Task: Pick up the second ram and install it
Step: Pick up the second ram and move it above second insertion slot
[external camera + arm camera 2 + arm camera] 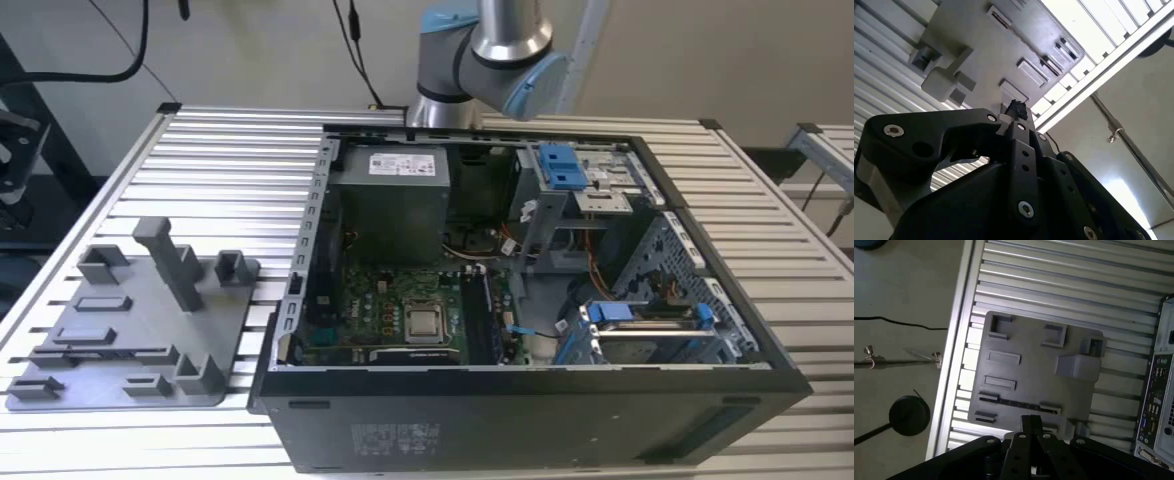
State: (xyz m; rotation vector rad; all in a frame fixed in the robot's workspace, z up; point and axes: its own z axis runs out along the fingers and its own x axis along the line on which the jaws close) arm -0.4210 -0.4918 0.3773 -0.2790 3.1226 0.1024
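Grey plastic tray (1029,375) lies under my gripper (1031,419), whose jaws are pressed together on nothing; the second ram (1019,404) rests edge-on in the tray.

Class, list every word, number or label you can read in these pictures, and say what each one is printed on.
No text can be read.
White label on the power supply: print too small to read.
Pale label on the computer case, on its near side panel: blurred, unreadable.
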